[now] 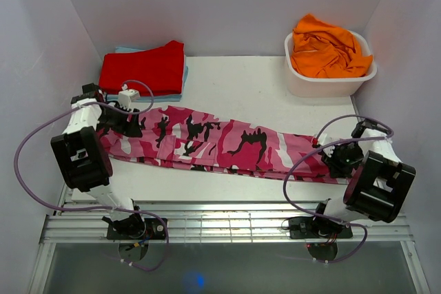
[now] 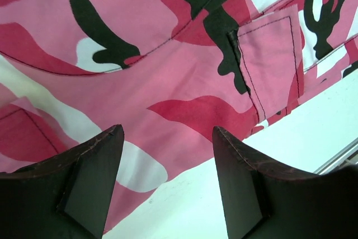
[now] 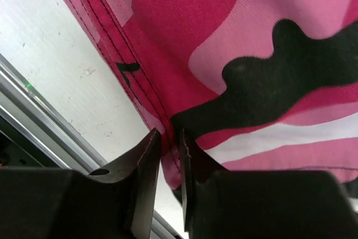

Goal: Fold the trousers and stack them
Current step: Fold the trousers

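The pink, magenta, white and black camouflage trousers [image 1: 213, 144] lie stretched across the table, legs together, waist at the left and cuffs at the right. My left gripper [image 1: 118, 123] is at the waist end; in its wrist view it [image 2: 168, 138] is open, with trouser cloth [image 2: 168, 71] and bare table between the fingers. My right gripper [image 1: 329, 158] is at the cuff end; in its wrist view it [image 3: 169, 141] is shut on the hemmed edge of the trousers [image 3: 235, 54].
A folded plain red garment [image 1: 145, 68] lies on a light blue one at the back left. A white tub [image 1: 329, 82] holding a plain orange garment [image 1: 328, 51] stands at the back right. A slatted metal rail [image 1: 227, 224] runs along the near edge.
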